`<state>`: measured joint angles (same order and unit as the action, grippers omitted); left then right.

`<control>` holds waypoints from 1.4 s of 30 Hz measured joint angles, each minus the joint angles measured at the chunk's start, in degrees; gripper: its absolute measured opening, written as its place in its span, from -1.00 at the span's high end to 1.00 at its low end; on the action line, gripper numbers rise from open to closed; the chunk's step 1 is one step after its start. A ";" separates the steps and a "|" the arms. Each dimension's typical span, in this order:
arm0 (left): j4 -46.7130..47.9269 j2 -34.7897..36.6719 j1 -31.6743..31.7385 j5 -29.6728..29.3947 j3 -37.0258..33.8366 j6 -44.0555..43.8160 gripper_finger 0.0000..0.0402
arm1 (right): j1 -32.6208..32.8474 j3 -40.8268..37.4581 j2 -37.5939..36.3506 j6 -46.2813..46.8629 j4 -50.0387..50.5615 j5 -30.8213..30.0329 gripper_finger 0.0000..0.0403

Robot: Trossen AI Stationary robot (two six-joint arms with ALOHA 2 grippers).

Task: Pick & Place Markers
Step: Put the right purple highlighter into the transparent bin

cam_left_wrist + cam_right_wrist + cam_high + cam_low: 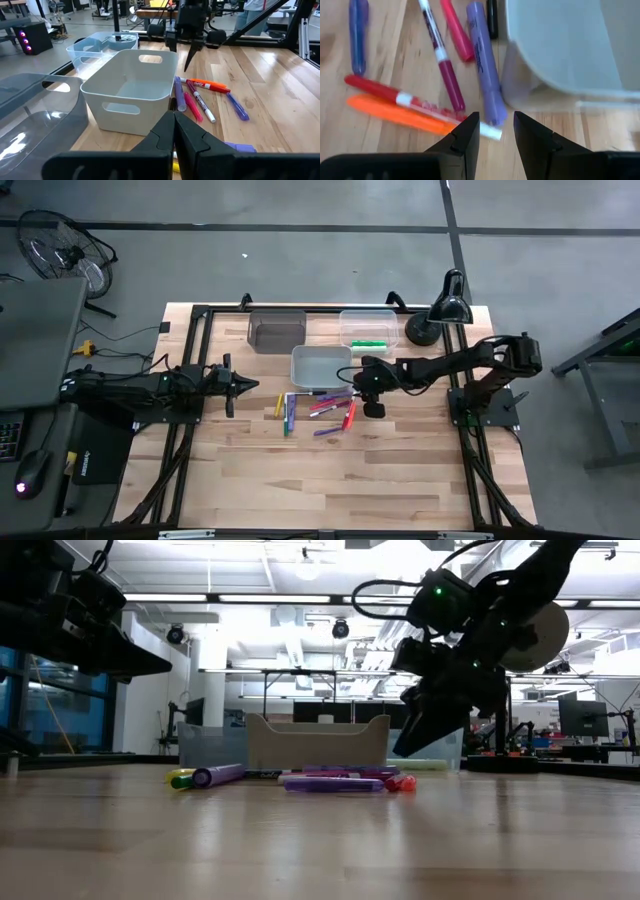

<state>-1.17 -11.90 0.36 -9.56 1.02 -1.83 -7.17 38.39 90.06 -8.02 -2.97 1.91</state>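
right end effector hangs over the markers, fingers slightly apart and empty; markers lie scattered on the table just beside the white bin. white bin and grey bin look empty, clear bin holds a green item. left end effector waits closed near the table's left side.

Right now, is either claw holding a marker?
No. The right claw hangs open above the markers, empty. The left claw is shut on nothing, away from them.
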 joint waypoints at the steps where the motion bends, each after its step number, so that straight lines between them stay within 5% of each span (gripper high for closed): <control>1: 0.00 -0.02 -0.02 0.00 0.00 0.00 1.00 | -0.02 0.02 0.00 0.06 -0.51 0.11 0.45; 42: 0.00 0.00 -0.01 -0.04 -0.02 -0.02 1.00 | -0.32 0.07 9.21 3.09 -8.70 5.54 0.45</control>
<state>-1.17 -11.90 0.35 -9.61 0.99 -1.85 -7.49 38.46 99.27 -4.93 -11.67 7.44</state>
